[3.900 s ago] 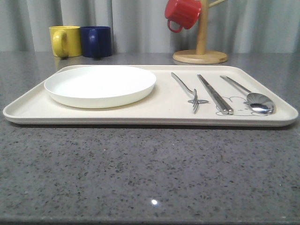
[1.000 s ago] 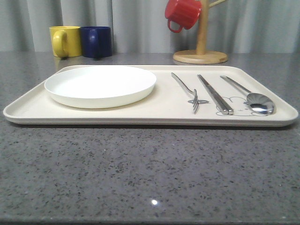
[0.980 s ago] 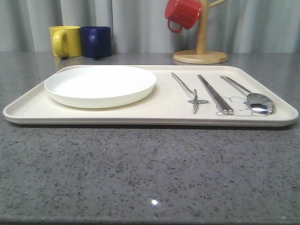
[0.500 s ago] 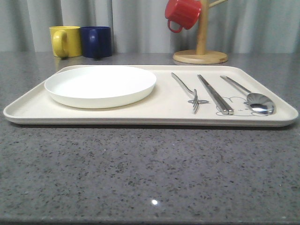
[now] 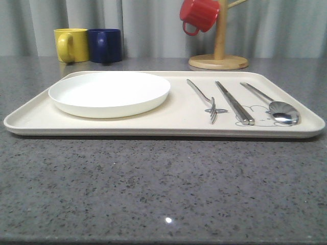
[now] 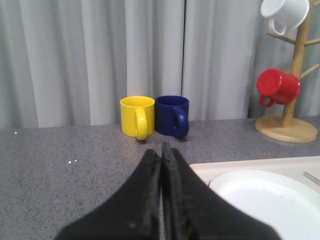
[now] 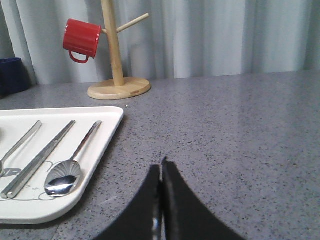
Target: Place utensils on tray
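Note:
The cream-white tray (image 5: 179, 120) lies across the grey table. On its right part three silver utensils lie side by side: a fork (image 5: 204, 99), a pair of chopsticks (image 5: 234, 102) and a round-bowled spoon (image 5: 273, 106). The right wrist view shows the spoon (image 7: 67, 170), chopsticks (image 7: 37, 159) and fork (image 7: 19, 145) on the tray (image 7: 107, 137). My right gripper (image 7: 161, 170) hangs shut and empty over bare table beside the tray's right edge. My left gripper (image 6: 161, 149) is shut and empty, near the tray's far left corner (image 6: 220, 167).
A round white plate (image 5: 109, 93) fills the tray's left half. A yellow mug (image 5: 70, 44) and a dark blue mug (image 5: 104, 45) stand at the back left. A wooden mug tree (image 5: 218, 51) with a red mug (image 5: 199, 14) stands at the back right, a white mug (image 6: 285, 12) higher up.

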Available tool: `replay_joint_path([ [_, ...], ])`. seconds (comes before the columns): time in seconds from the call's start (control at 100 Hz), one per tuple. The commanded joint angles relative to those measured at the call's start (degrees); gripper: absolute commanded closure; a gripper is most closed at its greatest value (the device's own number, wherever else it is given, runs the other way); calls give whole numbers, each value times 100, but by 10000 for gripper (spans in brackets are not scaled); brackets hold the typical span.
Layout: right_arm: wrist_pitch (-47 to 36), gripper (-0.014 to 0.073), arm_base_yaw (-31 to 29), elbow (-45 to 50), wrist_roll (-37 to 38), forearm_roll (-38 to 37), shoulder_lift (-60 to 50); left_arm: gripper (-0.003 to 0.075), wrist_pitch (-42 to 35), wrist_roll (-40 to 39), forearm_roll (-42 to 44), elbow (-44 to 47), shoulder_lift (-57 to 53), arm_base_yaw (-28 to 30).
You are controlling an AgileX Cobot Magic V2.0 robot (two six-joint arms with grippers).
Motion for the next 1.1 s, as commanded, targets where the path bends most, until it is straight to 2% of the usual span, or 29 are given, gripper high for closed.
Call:
replay_joint_path([
  [0.0, -525, 671, -26, -106, -44, 8, -109, 738, -642, -310, 152, -102, 28, -24],
  [0.06, -525, 671, -26, -106, -44, 8, -109, 738, -716, -973, 763, -25, 1, -24],
  [0.14, -525, 671, -26, -106, -44, 8, -109, 738, -834, -2037, 2000, 141, -86, -24],
  [0.2, -525, 671, -26, -106, -44, 8, -109, 738, -942, -2450, 2340, 279, -174, -12],
  [0.45, -525, 671, -26, -106, -44, 8, -109, 738, -1019, -2465, 2726, 1063, -854, 110],
  [0.74, -525, 671, -26, -106, -44, 8, -109, 738, -920, -3303, 3330, 2112, -2155, 539],
  [0.88, -525, 671, -26, -106, -44, 8, -109, 738, -837, -3326, 3327, 2471, -2613, 592],
  [1.09, -525, 671, -26, -106, -44, 8, -103, 738, -704, -3326, 3350, 2703, -2650, 592],
])
